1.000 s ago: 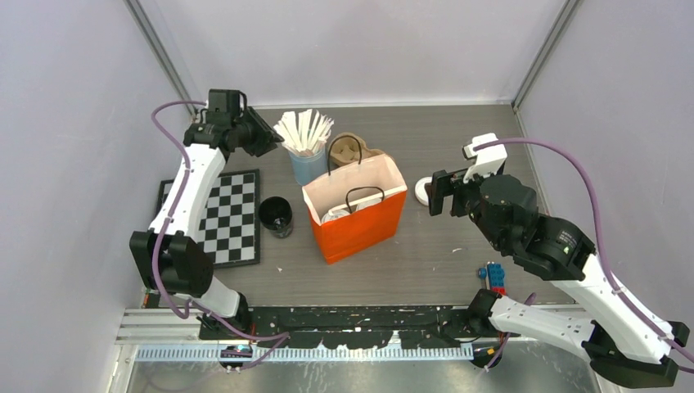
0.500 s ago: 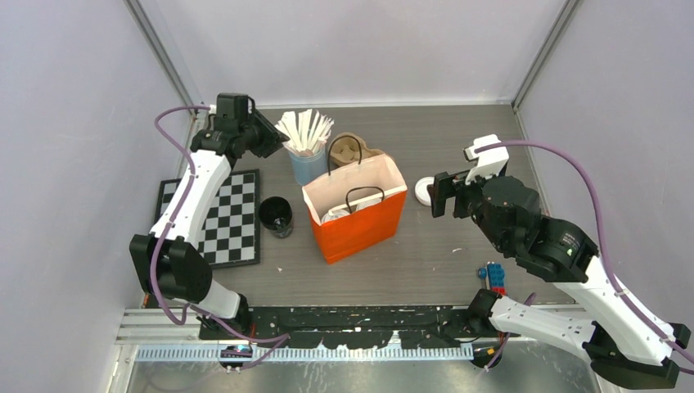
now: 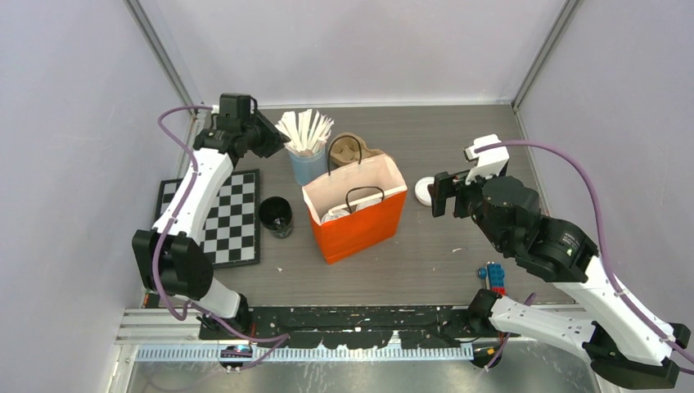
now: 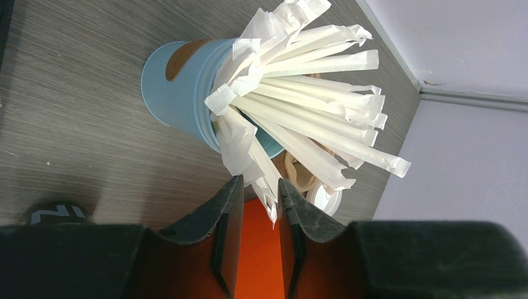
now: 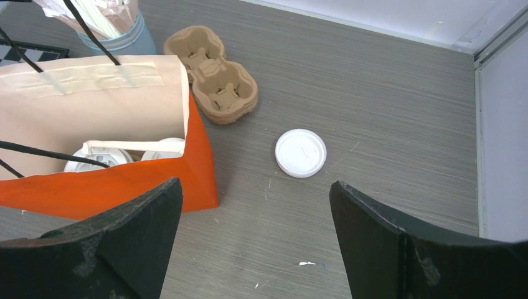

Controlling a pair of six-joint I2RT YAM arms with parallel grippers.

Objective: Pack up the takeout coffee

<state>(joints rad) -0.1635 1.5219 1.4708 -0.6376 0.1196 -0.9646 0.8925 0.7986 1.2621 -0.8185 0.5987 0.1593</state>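
Two arms rise from the near edge of the table (image 3: 458, 147), and nearest of the loose things is one small cluster of blue and red bricks (image 3: 493, 276) by the right arm's base. Farther in stands one orange bag (image 3: 360, 225), upright and open-topped, with two takeout coffee cups (image 5: 163, 149) side by side inside it; only their round white lids show. Left of the bag sits one lidless black cup (image 3: 276, 215), just beside one checkerboard mat (image 3: 233, 221). Right of the bag lies one loose white lid (image 5: 301, 152), flat on the table and apart from the bag. At the far side are one brown cardboard cup carrier (image 5: 215, 78) with two wells and one light-blue cup (image 4: 177, 93) holding a fanned bunch of wrapped white sticks (image 4: 311, 68), too overlapped to count. The right arm is folded, elbow out to the right, its wrist aimed left; the right gripper (image 5: 255, 199) hangs above the table near the loose lid, fingers spread wide and empty. The left arm stretches far up the left side over the mat, wrist turned toward the blue cup; the left gripper (image 4: 258, 187) has a narrow gap between its fingers, with one stick's end hanging in that gap, not visibly pinched.
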